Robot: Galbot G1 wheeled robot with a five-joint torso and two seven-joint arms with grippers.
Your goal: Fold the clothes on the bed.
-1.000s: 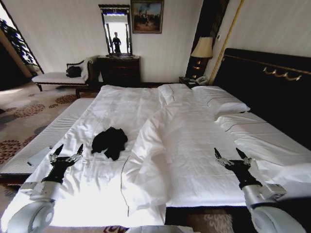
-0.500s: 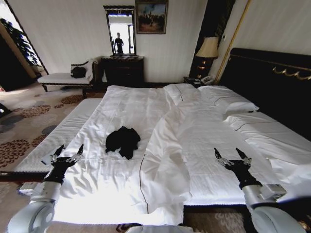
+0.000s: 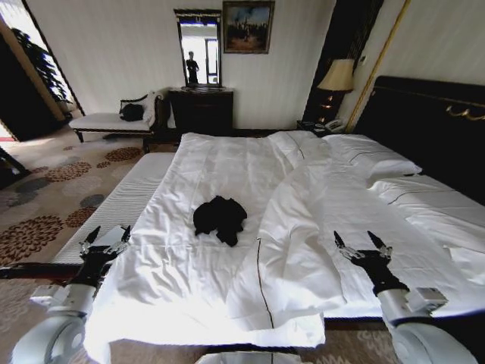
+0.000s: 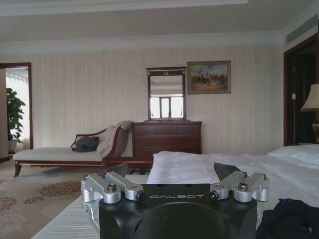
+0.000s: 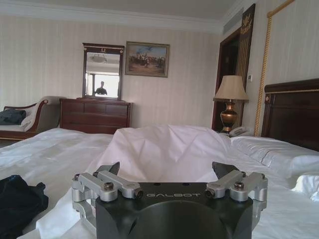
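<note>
Head view: crumpled black soft-fabric T-shirt (image 3: 220, 218) is lying on the large white-sheeted bed (image 3: 197, 280), beside the folded-back white duvet (image 3: 318, 227). Left gripper (image 3: 106, 241) is hovering at the bed's near edge, fingers spread, empty; right gripper (image 3: 362, 246) is hovering over the flat sheet right of the duvet, fingers spread, empty

Left wrist view: T-shirt (image 4: 289, 219) is lying just beside the gripper

Right wrist view: T-shirt (image 5: 17, 201) is lying apart from the gripper

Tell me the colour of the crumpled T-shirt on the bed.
Black. The T-shirt shows best in the head view, against the bed's white sheets.
</note>
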